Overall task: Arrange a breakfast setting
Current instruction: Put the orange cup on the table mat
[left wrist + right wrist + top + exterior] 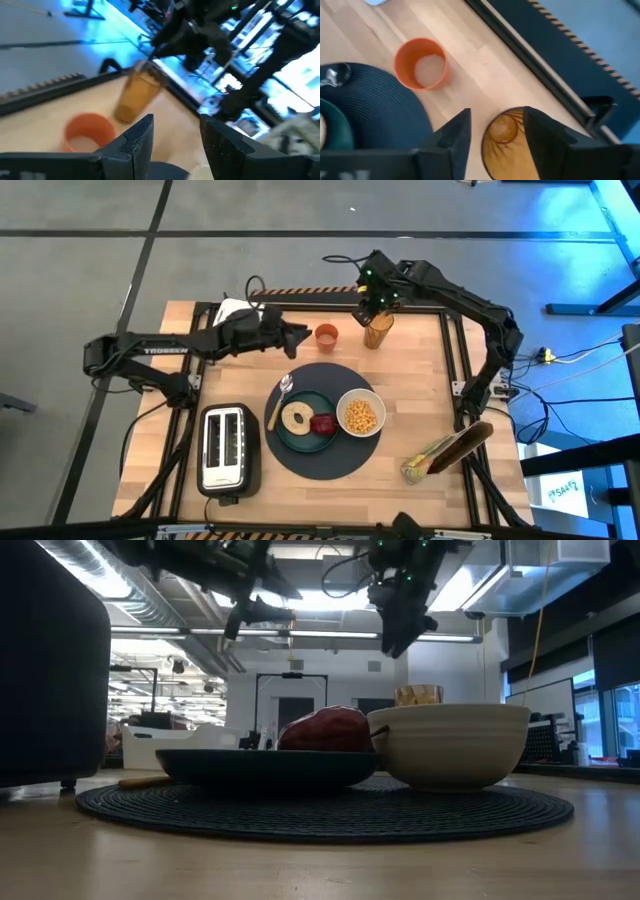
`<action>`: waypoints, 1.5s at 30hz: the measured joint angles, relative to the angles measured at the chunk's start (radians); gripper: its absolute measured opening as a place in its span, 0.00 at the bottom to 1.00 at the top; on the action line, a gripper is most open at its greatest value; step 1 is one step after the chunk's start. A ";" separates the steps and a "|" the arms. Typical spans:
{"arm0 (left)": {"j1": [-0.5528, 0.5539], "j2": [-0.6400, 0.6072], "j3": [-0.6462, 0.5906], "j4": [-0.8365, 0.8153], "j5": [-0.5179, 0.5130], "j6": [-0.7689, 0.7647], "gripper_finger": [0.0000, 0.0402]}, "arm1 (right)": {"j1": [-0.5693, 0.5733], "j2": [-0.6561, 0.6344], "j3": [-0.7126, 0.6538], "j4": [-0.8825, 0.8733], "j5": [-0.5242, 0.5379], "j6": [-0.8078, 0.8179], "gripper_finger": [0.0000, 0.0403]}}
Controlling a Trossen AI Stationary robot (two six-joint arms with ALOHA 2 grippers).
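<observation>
the right gripper (377,308) hangs at the upper centre of the high view, fingers spread above an amber ribbed glass (377,332). the left gripper (300,336), also spread and holding nothing, sits just left of the small orange cup (326,337). below them, at centre frame, the dark-grey mat (325,455) carries a teal plate (300,438) with bagel (296,418) and dark red fruit (323,423); the white bowl (361,413) touches the plate's right side, and a metal spoon (279,399) lies at its left edge.
</observation>
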 joint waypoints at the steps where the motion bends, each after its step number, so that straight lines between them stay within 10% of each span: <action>1: 0.013 0.014 0.014 -0.012 -0.001 0.019 0.39 | -0.005 0.005 0.000 0.006 -0.021 0.006 0.43; 10: 0.171 0.261 0.230 -0.162 0.060 0.105 0.39 | -0.005 0.019 0.000 -0.017 0.145 0.042 0.54; 24: 0.268 0.744 0.918 -0.992 0.109 0.311 0.39 | -0.024 0.017 0.000 -0.217 0.123 0.126 0.54; 38: 0.244 0.849 0.948 -1.040 0.104 0.360 0.38 | -0.026 -0.151 0.000 -0.176 0.180 0.126 0.54; 45: 0.229 0.851 0.927 -1.015 0.046 0.400 0.22 | -0.026 -0.219 0.001 -0.182 0.206 0.130 0.54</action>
